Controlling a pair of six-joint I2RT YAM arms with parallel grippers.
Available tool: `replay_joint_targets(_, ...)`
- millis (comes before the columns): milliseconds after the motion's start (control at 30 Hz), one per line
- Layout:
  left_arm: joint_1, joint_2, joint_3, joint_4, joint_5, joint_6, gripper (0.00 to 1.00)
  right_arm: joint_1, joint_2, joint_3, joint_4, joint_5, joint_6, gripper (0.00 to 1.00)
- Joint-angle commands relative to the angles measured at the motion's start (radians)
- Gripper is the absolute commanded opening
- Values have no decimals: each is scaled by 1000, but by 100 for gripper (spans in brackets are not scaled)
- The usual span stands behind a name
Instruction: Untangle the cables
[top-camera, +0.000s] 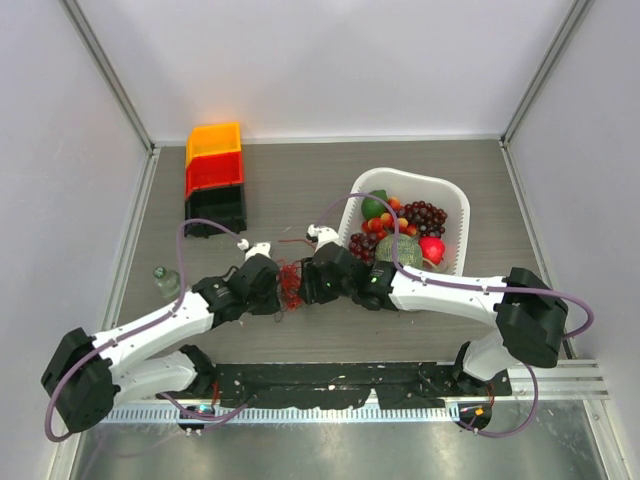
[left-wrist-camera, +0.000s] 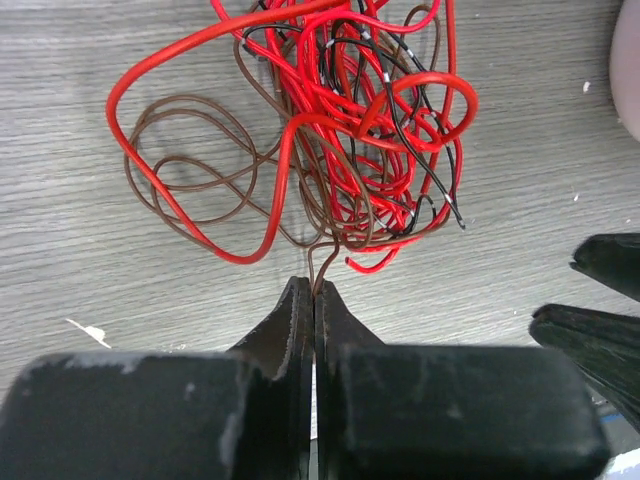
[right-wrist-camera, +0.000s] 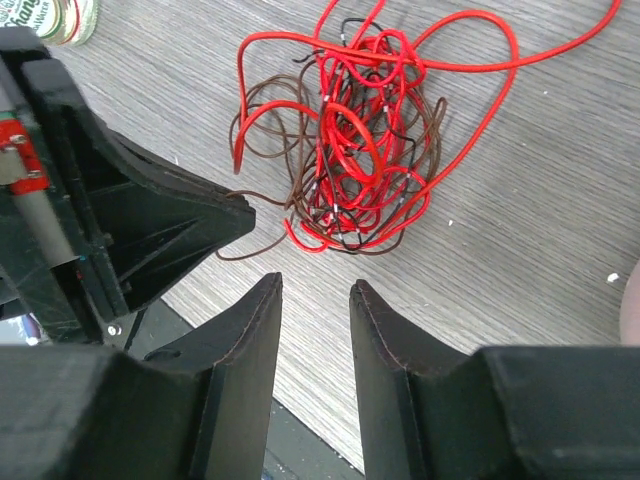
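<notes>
- Red, brown and black thin wires make up one loose tangle, the cables (top-camera: 290, 284), lying on the grey wood-grain table (top-camera: 330, 160) between the two grippers and just left of the basket. I cannot tell how many separate wires there are. The red ones are glossy and looped tightly, and the brown ones spread in wider, rounder coils.
- Left gripper (left-wrist-camera: 315, 288): its two black fingers are pressed flat together, and a bend of a brown strand (left-wrist-camera: 322, 258) runs into the seam at their tips, pinched there.
- Right gripper (right-wrist-camera: 315, 292): its two dark, tapered fingers stand apart with bare table showing in the gap. It holds nothing, and the tangle lies just beyond the tips.
- One white plastic basket (top-camera: 452, 189) with rounded corners holds mixed fruit, including a dark grape bunch (top-camera: 426, 213).
- Three plastic bins are nested in a row: orange (top-camera: 214, 139), red (top-camera: 214, 172) and black (top-camera: 216, 207).
- One small clear jar (top-camera: 165, 281) stands near the left arm.
</notes>
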Motion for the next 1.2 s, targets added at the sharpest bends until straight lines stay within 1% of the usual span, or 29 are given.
replay_joint_targets(0,4,-117,36,-42,-37,50,0,1,3,27,79,-48,-13,39)
replay_joint_targets(167,4,-294,119,-123,51,87,0,5,61,66,127,-102,-57,45)
replay_joint_targets(300,4,-397,200,-122,154,102,0,8,133,121,171,-102,-57,49)
replay_joint_targets(333,4,-412,220,-119,178,104,0,8,150,133,170,-130,-51,49)
replay_joint_targets(367,2,-424,243,-114,219,105,0,8,176,155,203,-123,-36,49)
replay_joint_targets(400,4,-437,267,-105,246,110,0,7,190,161,219,-76,-25,49)
replay_joint_targets(500,4,-450,368,-85,301,122,0,-1,254,198,224,-13,28,48)
replay_joint_targets(600,4,-426,548,-97,326,156,0,-7,311,218,190,59,41,44)
replay_joint_targets(633,4,-415,621,-96,330,166,0,-12,320,221,184,94,41,44)
replay_joint_targets(667,2,-397,687,-93,330,180,0,-19,340,219,155,107,42,43)
replay_joint_targets(800,4,-302,1015,-111,319,237,0,-35,372,187,141,135,44,42)
replay_joint_targets(900,2,-216,1243,-152,269,295,0,-39,369,166,127,145,44,42)
replay_joint_targets(1000,4,-150,1353,-195,198,329,0,-38,342,161,107,129,24,42)
replay_joint_targets(1100,4,-119,1389,-202,109,326,0,-38,305,143,116,133,7,42)
replay_joint_targets(1167,4,-104,1409,-179,100,323,0,-38,302,136,112,145,-7,42)
